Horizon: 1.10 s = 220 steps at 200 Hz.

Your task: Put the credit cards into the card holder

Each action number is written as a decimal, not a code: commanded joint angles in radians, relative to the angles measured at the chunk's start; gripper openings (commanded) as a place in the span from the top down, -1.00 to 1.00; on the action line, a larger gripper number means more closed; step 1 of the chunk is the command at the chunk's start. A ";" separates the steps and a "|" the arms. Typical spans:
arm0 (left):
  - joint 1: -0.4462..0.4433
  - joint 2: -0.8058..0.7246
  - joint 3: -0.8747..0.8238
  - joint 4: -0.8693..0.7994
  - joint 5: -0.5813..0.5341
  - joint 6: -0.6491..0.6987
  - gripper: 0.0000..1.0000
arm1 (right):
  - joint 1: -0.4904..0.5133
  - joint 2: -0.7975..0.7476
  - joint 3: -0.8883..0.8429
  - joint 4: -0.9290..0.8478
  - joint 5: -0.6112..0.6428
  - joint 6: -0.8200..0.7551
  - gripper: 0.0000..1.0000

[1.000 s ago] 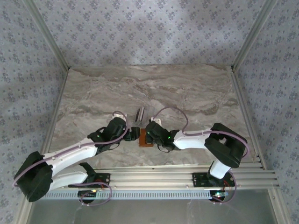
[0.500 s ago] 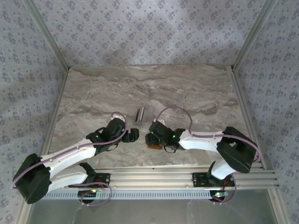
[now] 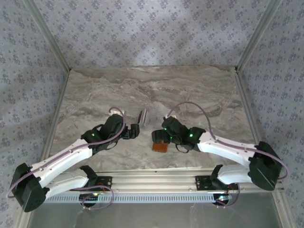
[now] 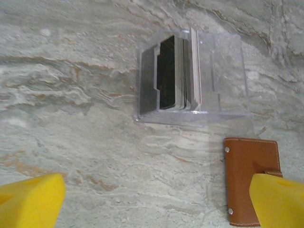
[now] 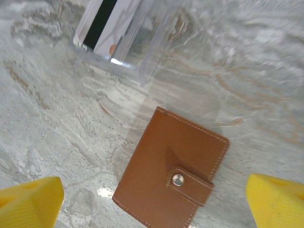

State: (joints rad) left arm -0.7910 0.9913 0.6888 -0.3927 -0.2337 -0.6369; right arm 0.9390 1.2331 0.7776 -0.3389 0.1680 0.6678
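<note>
Wallet (image 5: 161,166) lies flat and shut on the worktop (image 3: 95,95), close to the near edge and about midway along it. It is skewed to that edge. In the right wrist view its long axis runs from lower left to upper right, with the upper end towards the stand (image 5: 142,45). The tab (image 5: 191,184) wraps over the lower right edge and is snapped down onto the face.

The cards (image 4: 178,73) stand on edge as a pack inside the clear stand, just beyond the wallet towards the far edge and apart from it. In the top view the pack's long axis runs roughly from near edge to far edge, leaning slightly right at the far end. From the left wrist a dark card faces left and paler ones sit on the right of the pack.

The left gripper (image 4: 153,202) has its jaws spread wide, the yellow fingertips (image 4: 28,199) at the two lower corners of its view. It holds nothing. Bare worktop lies between the jaws, the stand is ahead, and the wallet is beside the right fingertip.

The right gripper (image 5: 153,202) also has its jaws far apart and empty. The wallet lies between its fingertips (image 5: 278,202), and neither pad touches the leather.
</note>
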 commanded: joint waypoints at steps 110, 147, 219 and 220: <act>0.330 0.276 0.191 -0.020 -0.443 0.218 -0.99 | -0.405 -0.378 -0.175 0.293 0.441 -0.423 -1.00; 0.490 0.211 -0.031 0.409 -0.331 0.339 -1.00 | -0.513 -0.383 -0.295 0.419 0.379 -0.454 -1.00; 0.561 0.232 -0.153 0.722 -0.330 0.570 -1.00 | -0.644 -0.417 -0.414 0.499 0.361 -0.485 -1.00; 0.561 0.234 -0.155 0.728 -0.330 0.573 -1.00 | -0.648 -0.418 -0.417 0.502 0.360 -0.488 -1.00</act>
State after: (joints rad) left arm -0.2440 1.2133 0.5655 0.1585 -0.5751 -0.1772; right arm 0.3267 0.8474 0.4026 0.0998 0.5278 0.2153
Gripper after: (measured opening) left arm 0.997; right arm 0.999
